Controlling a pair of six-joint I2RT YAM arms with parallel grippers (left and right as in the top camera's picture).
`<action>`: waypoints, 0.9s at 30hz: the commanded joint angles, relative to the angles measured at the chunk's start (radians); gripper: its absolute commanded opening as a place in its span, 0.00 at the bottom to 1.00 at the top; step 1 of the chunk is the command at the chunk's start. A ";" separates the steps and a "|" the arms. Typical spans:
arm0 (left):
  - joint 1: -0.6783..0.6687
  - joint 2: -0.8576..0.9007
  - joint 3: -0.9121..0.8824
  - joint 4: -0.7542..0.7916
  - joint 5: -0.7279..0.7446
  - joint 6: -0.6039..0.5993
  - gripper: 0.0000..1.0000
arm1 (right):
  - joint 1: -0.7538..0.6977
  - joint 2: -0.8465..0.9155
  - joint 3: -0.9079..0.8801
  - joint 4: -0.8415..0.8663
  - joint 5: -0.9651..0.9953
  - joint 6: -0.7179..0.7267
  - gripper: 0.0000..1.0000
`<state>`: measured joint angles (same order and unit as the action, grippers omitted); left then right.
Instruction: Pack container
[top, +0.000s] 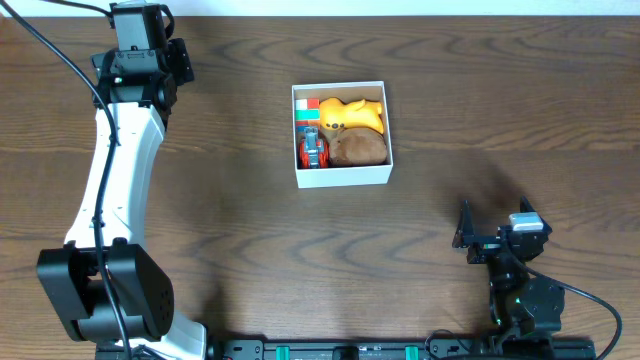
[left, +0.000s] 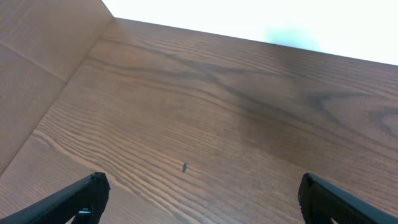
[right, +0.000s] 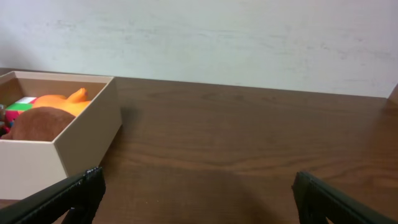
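From the overhead camera I see the container (top: 342, 177) sitting a little toward 12 o'clock from the middle of the desk (top: 230, 220), square to the desk edges. It holds four small things packed close. A yellow toy (top: 352, 114) fills the 1 o'clock corner and a brown rounded plush (top: 358, 149) touches it at 5 o'clock. A red and grey toy (top: 315, 151) lies along the 8 o'clock side, and a green and red block (top: 306, 108) is at 11 o'clock.

My left gripper (left: 208, 198) is far off at the desk's 10 o'clock corner. Its wrist camera shows both fingers spread wide over bare wood with nothing between them.

My right gripper (right: 202, 199) is low at about 4 o'clock from the container and well apart from it. Its fingers are also spread wide and hold nothing. Through its wrist camera the container's near wall (right: 81, 140) stands at roughly 10 o'clock. The brown plush and a bit of the yellow toy show over the rim.
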<state>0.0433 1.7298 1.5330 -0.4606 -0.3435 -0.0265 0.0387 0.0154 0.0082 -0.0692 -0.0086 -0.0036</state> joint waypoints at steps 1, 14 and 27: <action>0.000 -0.018 0.018 0.000 -0.009 -0.005 0.98 | 0.007 -0.008 -0.003 -0.003 -0.007 0.010 0.99; 0.000 -0.018 0.018 0.000 -0.009 -0.005 0.98 | 0.007 -0.008 -0.003 -0.003 -0.007 0.010 0.99; -0.021 -0.074 0.017 -0.055 -0.005 -0.009 0.98 | 0.007 -0.008 -0.003 -0.003 -0.007 0.010 0.99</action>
<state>0.0349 1.7245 1.5330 -0.5137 -0.3435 -0.0265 0.0387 0.0154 0.0082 -0.0692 -0.0086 -0.0036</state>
